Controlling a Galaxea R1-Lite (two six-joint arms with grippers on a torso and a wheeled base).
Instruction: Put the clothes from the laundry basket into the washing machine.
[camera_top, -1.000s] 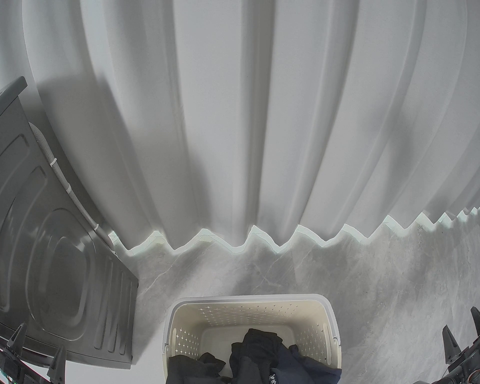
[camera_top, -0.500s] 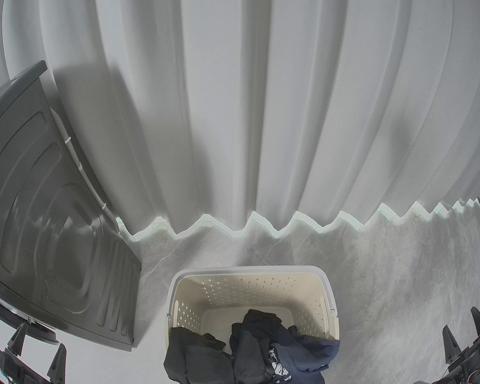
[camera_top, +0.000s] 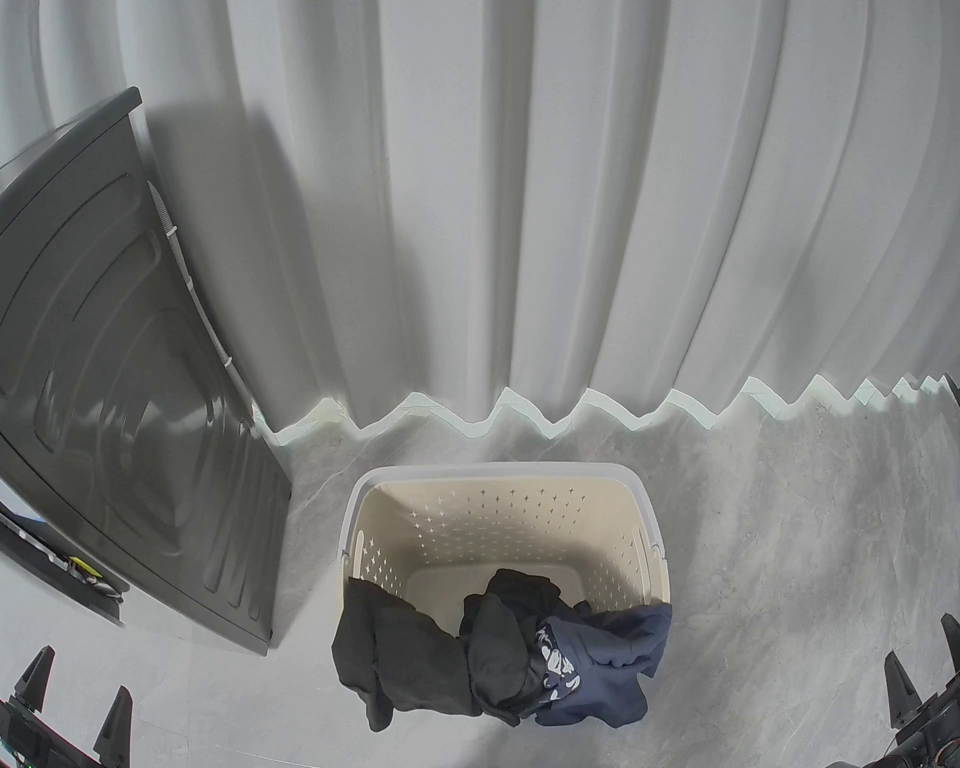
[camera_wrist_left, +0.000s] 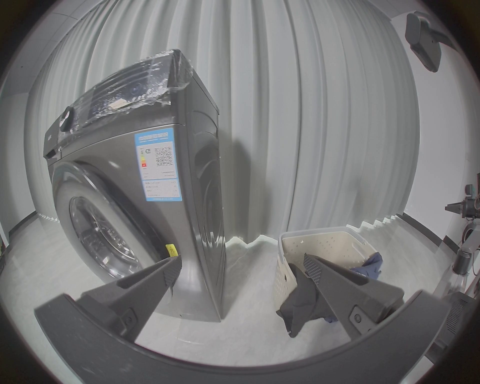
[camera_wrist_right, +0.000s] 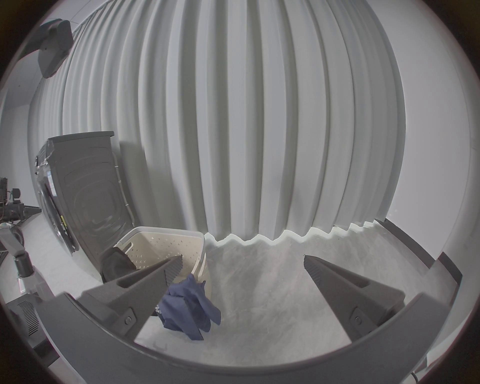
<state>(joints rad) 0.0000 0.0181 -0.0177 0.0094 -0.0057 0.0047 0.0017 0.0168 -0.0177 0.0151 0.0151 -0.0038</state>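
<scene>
Grey floor (camera_top: 800, 560) separates laundry basket (camera_top: 500, 468) and washing machine (camera_top: 120, 400); clothes (camera_top: 480, 650) overhang the near rim; left gripper (camera_top: 80, 680), right gripper (camera_top: 920, 645) released.

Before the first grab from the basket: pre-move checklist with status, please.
1. Left gripper open and empty: ok.
2. Right gripper open and empty: ok.
3. Clothes easy to grasp: black garment and navy garment hang over the laundry basket's near rim: ok.
4. Washing machine door open for loading: looks shut in the left wrist view: not ok.
5. More clothes hidden under those two: cannot tell.
</scene>
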